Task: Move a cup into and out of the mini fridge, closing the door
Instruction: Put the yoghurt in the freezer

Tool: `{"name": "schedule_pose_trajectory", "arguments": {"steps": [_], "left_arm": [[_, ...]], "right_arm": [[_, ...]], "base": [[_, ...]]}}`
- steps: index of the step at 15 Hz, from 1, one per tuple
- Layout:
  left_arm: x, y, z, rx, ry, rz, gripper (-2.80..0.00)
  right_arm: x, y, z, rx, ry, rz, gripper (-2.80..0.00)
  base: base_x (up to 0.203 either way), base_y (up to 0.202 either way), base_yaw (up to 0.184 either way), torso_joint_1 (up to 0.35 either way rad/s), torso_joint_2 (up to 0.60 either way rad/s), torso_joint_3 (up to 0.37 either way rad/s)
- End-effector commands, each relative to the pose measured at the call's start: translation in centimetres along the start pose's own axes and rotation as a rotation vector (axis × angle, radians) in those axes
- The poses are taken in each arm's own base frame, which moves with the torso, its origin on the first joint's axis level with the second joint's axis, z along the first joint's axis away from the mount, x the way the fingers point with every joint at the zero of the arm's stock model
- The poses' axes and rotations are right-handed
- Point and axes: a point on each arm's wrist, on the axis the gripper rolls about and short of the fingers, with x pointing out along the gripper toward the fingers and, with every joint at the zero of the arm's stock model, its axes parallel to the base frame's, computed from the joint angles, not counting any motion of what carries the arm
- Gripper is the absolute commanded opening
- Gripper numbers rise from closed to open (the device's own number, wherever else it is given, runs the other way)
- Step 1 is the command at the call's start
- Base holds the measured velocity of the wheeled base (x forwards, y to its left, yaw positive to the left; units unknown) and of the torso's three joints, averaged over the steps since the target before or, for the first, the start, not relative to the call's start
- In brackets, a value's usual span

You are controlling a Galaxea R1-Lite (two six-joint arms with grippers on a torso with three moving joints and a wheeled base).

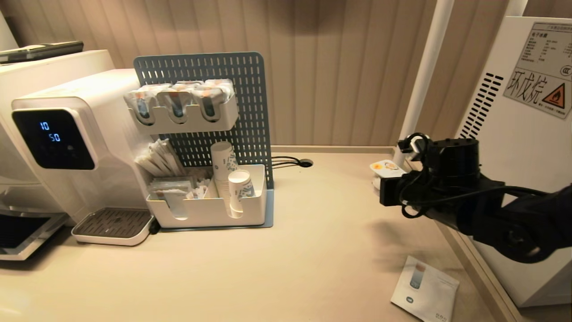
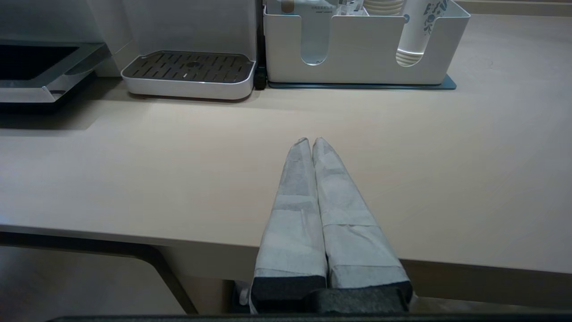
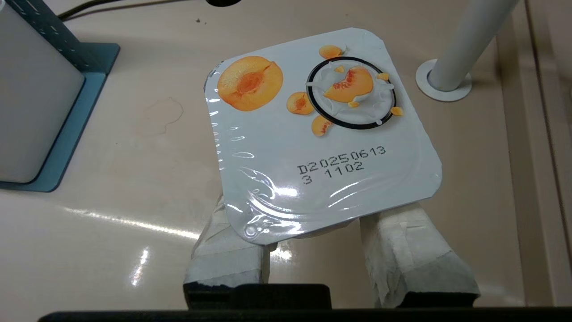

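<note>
Spreading wide, a pale beige tabletop (image 1: 313, 250) meets a ribbed beige wall; water dispenser (image 1: 67, 143) and blue pegboard organizer (image 1: 201, 134) at left, white mini fridge (image 1: 527, 134) at right. Right end effector (image 3: 313, 250) grips the cup (image 3: 321, 134) btwn its padded fingers, just above the tabletop, near a white pole (image 3: 469, 44). Left end effector (image 2: 311, 142) is closed, empty, at the tabletop edge.

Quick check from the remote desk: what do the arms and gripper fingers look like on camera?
The right arm is matte black, with a round black wrist housing and looped black cables. Both grippers have tapered fingers wrapped in pale grey-white tape over black bases: the left gripper and the right gripper. No markings are visible on them.
</note>
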Motion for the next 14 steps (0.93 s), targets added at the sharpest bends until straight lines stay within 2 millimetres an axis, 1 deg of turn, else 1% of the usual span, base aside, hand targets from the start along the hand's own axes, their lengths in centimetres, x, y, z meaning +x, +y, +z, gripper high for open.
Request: {"name": "schedule_pose_trajectory", "arguments": {"steps": [1,4,6,7,9,11,12,14], "left_arm": [[0.0,0.0,0.0,-0.001,0.003,0.001,-2.8],[0.0,0.0,0.0,-0.001,0.003,0.001,-2.8],[0.0,0.0,0.0,-0.001,0.003,0.001,-2.8],[0.0,0.0,0.0,-0.001,0.003,0.001,-2.8],[0.0,0.0,0.0,-0.001,0.003,0.001,-2.8],[0.0,0.0,0.0,0.0,0.002,0.0,-2.8],[0.0,0.0,0.0,-0.001,0.003,0.001,-2.8],[0.0,0.0,0.0,-0.001,0.003,0.001,-2.8]], "right_arm": [[-6.3,-0.5,2.5,0.024,-0.121,0.023,-2.8],[-13.1,-1.8,3.6,0.037,-0.174,0.031,-2.8],[-18.1,-3.2,3.3,0.047,-0.19,0.04,-2.8],[-20.4,-3.9,2.7,0.053,-0.188,0.042,-2.8],[-24.8,-5.6,1.0,0.06,-0.176,0.045,-2.8],[-28.9,-7.2,-0.9,0.071,-0.191,0.049,-2.8],[-30.6,-8.0,-2.0,0.073,-0.19,0.049,-2.8],[-33.3,-9.2,-4.3,0.092,-0.199,0.038,-2.8]], "base": [[0.0,0.0,0.0,0.0,0.0,0.0],[0.0,0.0,0.0,0.0,0.0,0.0],[0.0,0.0,0.0,0.0,0.0,0.0],[0.0,0.0,0.0,0.0,0.0,0.0],[0.0,0.0,0.0,0.0,0.0,0.0],[0.0,0.0,0.0,0.0,0.0,0.0],[0.0,0.0,0.0,0.0,0.0,0.0],[0.0,0.0,0.0,0.0,0.0,0.0]]}}
